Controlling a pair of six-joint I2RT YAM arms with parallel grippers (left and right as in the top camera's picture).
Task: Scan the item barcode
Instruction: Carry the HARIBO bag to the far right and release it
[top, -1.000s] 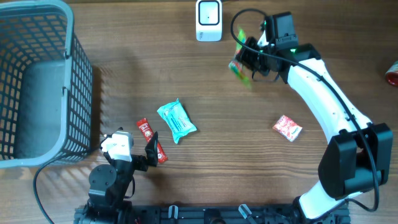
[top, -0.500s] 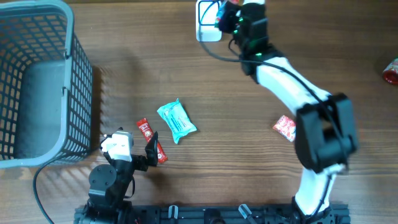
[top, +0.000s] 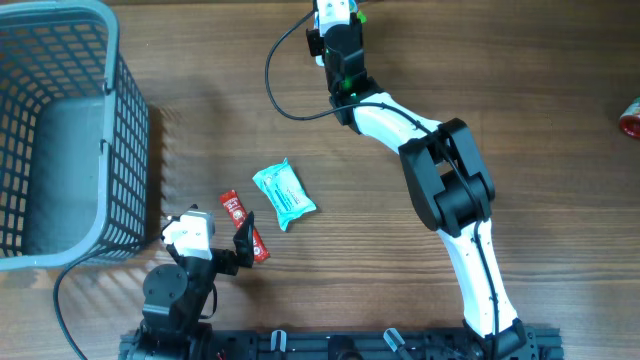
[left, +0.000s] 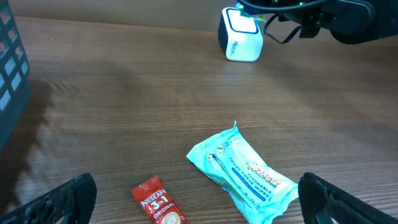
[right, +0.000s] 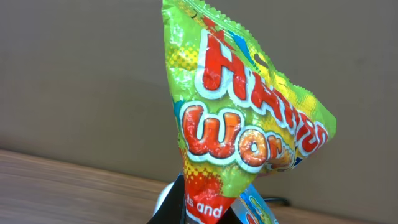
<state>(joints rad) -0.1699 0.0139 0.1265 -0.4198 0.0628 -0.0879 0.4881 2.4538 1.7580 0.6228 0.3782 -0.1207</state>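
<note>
Right tool, clamped shut on the green candy packet, holds it just over the white scanner on the bench, so scanning seems underway, and next the packet probably gets carried away from the scanner, to the right.

Wood-grain tbl, plain tan wall
</note>
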